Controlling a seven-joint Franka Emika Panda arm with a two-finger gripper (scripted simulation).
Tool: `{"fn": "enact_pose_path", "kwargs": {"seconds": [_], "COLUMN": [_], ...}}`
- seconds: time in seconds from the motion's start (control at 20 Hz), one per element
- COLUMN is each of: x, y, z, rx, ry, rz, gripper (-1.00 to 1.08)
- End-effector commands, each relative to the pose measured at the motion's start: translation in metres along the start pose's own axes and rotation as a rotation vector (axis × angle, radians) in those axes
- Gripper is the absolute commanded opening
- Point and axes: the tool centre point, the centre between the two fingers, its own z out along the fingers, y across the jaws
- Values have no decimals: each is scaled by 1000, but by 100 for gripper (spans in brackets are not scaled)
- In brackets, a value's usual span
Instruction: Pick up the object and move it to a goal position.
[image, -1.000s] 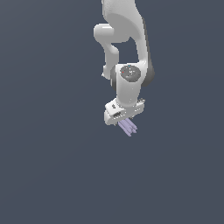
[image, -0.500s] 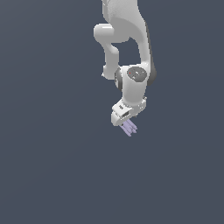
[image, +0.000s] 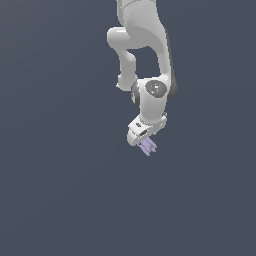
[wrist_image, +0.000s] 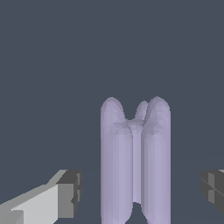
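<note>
1. My arm (image: 145, 45) comes down from the top of the exterior view, white links bent at a joint, wrist tilted toward the exterior view's left
2. My end effector (image: 146, 142) sits at the low end of the arm, against a plain dark grey-blue background (image: 55, 190)
3. The object (image: 148, 146), a small lavender lump of rounded rod-like lobes, sticks out just below the end effector body in the exterior view, pointing down and toward the exterior view's right
4. In the wrist view the object (wrist_image: 134, 162) fills the middle: two thick lobes side by side with a thinner one showing between them, rounded tips pointing away from the camera
5. One fingertip (wrist_image: 70, 192) with a dark pad shows on one side of the object, the other fingertip (wrist_image: 213, 189) on the opposite side near the frame edge
6. Visible gaps of background lie between each pad and the object in the wrist view, so the fingers stand apart and no contact shows there
7. Whether the object is gripped higher up, out of the wrist camera's sight, I cannot tell
8. No surface under the object is distinguishable, only the uniform background
</note>
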Motion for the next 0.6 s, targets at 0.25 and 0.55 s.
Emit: {"fn": "enact_pose_path", "kwargs": {"seconds": [0.25, 0.55], "x": [-1, 0], "y": [-1, -1], "z": [32, 36], "rx": [0, 0], "ry": [0, 0], "rz": [-5, -5], "gripper": [100, -100]}}
